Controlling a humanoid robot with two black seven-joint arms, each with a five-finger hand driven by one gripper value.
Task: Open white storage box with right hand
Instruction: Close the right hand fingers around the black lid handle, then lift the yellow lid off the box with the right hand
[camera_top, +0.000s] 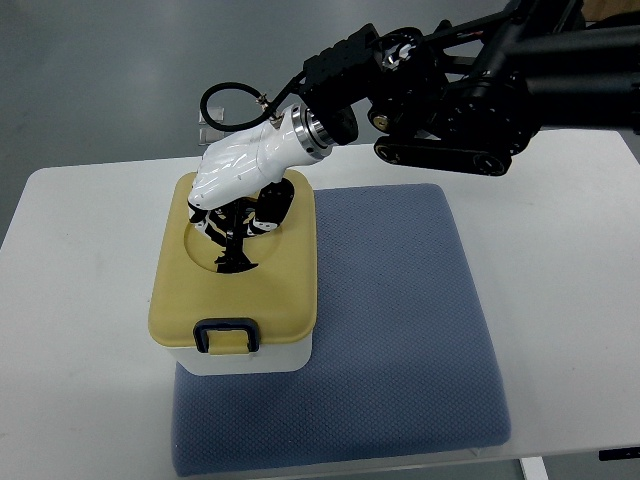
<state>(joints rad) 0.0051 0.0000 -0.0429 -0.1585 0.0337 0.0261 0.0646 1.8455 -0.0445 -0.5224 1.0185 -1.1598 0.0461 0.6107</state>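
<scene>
Top view. Box (236, 350): white body, tan lid (275, 290), dark latch (227, 335) on the near edge; stands on the left part of a blue mat (400, 320) on a white table (560, 260). Long axis runs near to far, latch end toward the camera. Right hand (238, 195): over the lid's far half, fingers (232, 245) curled down into the lid's round recess, touching it; whether they grip anything cannot be told.

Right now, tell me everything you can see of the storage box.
The storage box has a white body under a tan, matte-looking lid with a round recess and a dark blue latch at its near edge. It appears closed and sits upright, overlapping the blue mat's left edge. The right hand reaches into the recess.
</scene>
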